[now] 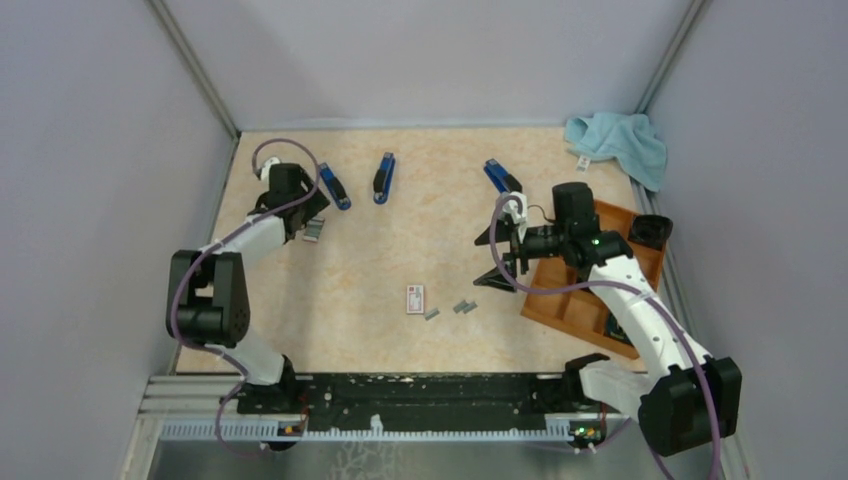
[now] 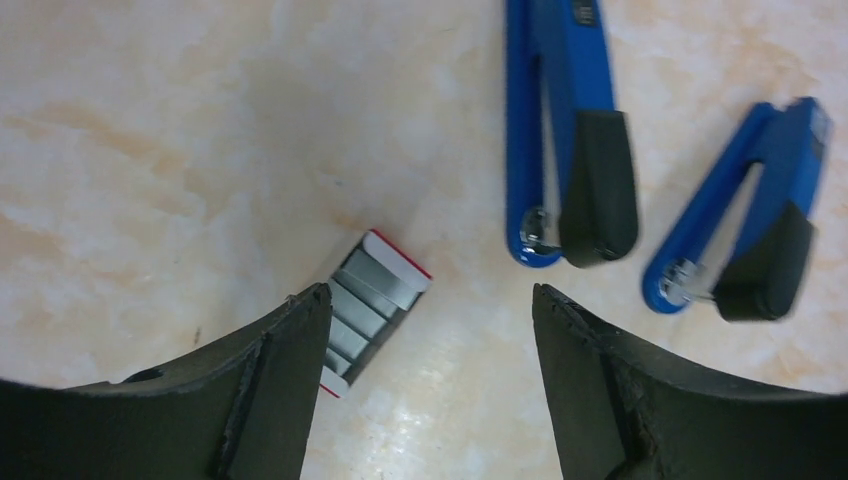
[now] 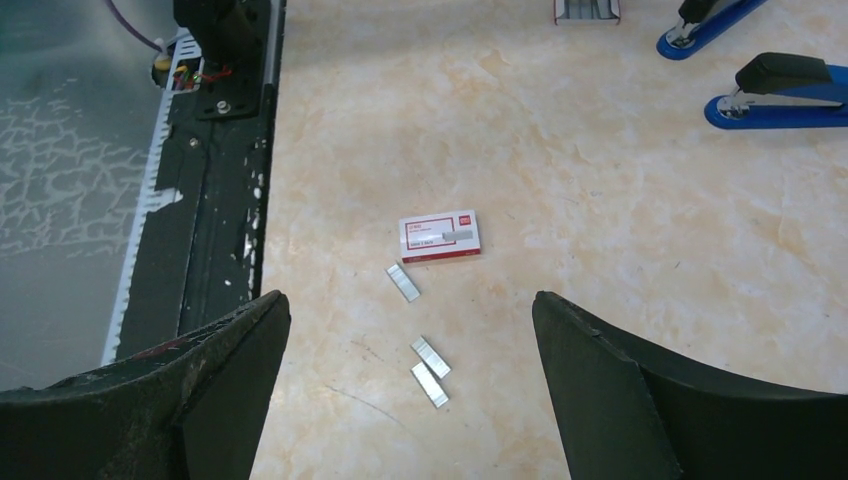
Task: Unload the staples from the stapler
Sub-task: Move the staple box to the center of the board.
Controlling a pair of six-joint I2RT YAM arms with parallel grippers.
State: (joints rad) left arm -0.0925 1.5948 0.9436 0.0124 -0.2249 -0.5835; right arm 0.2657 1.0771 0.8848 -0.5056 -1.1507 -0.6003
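The staples (image 3: 403, 283) lie loose on the table (image 1: 420, 230), between the two arms and toward its near edge. There are three short grey strips: one just beside the white box (image 3: 441, 237) with the red label, and two side by side a little further off. The right wrist view shows them best; from above they are small grey specks that can still be counted.

The right gripper (image 3: 410, 300) hangs above them, its fingers spread wide with nothing between them. The left gripper (image 2: 430, 295) is spread wide too and holds nothing. Its left finger (image 2: 270, 390) covers one end of a small open box (image 2: 378, 290) packed with grey strips, and I cannot tell whether the finger touches it. From above, that gripper's fingers are hidden under its own wrist.

Three blue staplers (image 1: 384, 177) lie across the far part of the table. Each wrist view shows the same two of them, cut off by the frame edge except for one in the left wrist view. The third, near the right gripper, appears only from above. Whether any of them has staples inside cannot be seen.

A wooden tray (image 1: 560, 300) on the right is partly hidden by the right arm, and the dark things in it are hard to make out. A light blue cloth (image 1: 620, 140) in the far right corner shows only from above.
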